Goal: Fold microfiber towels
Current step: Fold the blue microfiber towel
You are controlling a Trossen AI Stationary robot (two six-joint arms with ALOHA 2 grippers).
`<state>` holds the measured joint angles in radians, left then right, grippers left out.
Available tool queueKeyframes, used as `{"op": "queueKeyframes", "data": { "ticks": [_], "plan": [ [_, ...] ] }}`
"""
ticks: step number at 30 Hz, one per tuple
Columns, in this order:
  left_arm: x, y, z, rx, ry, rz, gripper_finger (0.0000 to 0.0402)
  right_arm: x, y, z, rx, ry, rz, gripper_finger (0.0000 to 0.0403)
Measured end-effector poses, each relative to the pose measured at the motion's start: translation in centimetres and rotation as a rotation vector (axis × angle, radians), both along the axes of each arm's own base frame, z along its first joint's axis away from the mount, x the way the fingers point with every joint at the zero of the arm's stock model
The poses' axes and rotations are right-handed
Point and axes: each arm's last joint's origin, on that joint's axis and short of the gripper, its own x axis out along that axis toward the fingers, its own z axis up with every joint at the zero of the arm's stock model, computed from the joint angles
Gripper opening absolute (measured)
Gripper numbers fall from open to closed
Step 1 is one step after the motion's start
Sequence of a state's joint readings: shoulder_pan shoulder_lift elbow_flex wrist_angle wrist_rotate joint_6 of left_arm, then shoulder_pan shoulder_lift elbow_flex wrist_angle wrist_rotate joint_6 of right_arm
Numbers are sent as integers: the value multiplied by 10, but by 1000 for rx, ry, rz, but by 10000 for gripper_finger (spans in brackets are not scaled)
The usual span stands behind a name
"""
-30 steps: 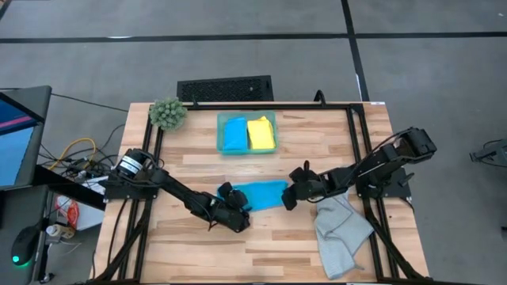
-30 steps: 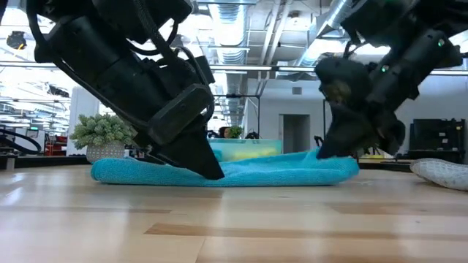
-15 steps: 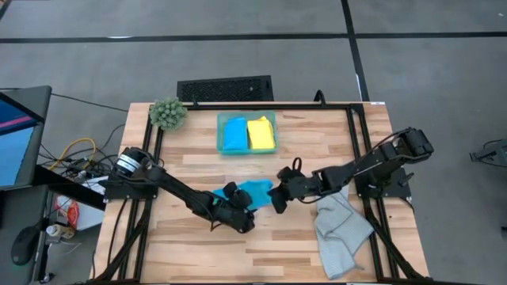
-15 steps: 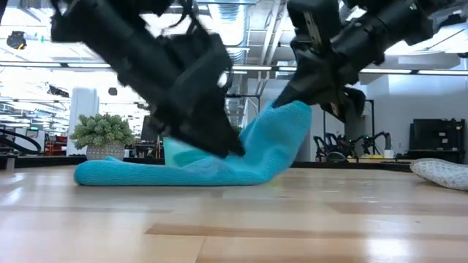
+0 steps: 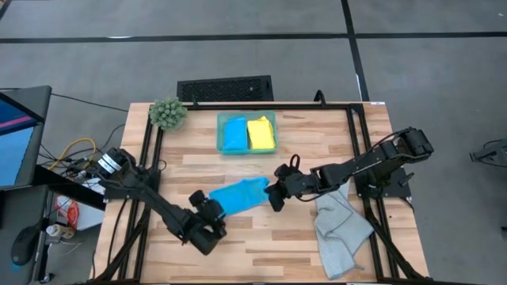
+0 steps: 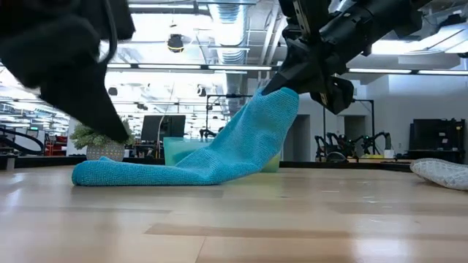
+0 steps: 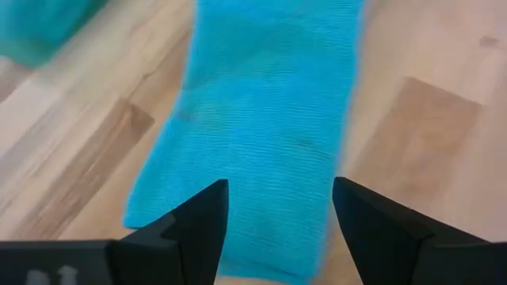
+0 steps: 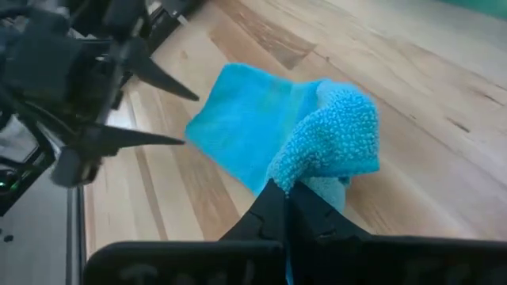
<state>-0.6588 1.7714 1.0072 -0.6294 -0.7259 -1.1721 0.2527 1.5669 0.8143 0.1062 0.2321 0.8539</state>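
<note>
A bright blue microfiber towel [image 5: 238, 195] lies mid-table. Its left part [image 6: 131, 174] rests on the wood and its right end [image 6: 281, 102] is raised. My right gripper [image 5: 276, 195] is shut on that raised end. My left gripper [image 7: 277, 214] stands open just off the towel's near-left end, its fingers [image 7: 198, 222] apart above the cloth and touching nothing. A light grey towel [image 5: 341, 226] lies crumpled at the near right. A folded blue towel [image 5: 234, 134] and a folded yellow one [image 5: 261, 133] sit in the teal tray [image 5: 247, 149]. My right gripper pinches the blue towel's right end [image 8: 321, 158] between its two fingers, the cloth bunched in several layers around the tips. The fingers slant down from the table's right. That end is lifted clear, and the towel slopes down from it to its left part [image 6: 146, 174] on the table.
A fuzzy green plant ball [image 5: 168, 113] sits at the far left corner. Black frame rails [image 5: 352, 150] run along both sides of the table. Bare wood lies along the near edge [image 5: 253, 253].
My right gripper has risen and gone toward the table's left, lifting the blue towel's right end off the wood while the left part stayed down. My left gripper has drawn back off the towel toward the near left and risen, staying open.
</note>
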Motion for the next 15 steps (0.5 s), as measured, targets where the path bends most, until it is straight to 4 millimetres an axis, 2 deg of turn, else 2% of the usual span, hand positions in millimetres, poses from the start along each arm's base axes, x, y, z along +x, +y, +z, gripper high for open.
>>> {"op": "queueKeyframes", "data": {
  "ticks": [3, 8, 15],
  "plan": [
    [-8, 8, -15, -5, -8, 44, 222, 0, 0, 0, 0, 2, -1, 12],
    [-10, 16, -36, -100, -37, 41, 222, 0, 0, 0, 9, -6, -5, 13],
    [2, 21, -39, -138, -113, 17, 222, 9, -4, -2, 36, -54, -8, 13]
  ]
}}
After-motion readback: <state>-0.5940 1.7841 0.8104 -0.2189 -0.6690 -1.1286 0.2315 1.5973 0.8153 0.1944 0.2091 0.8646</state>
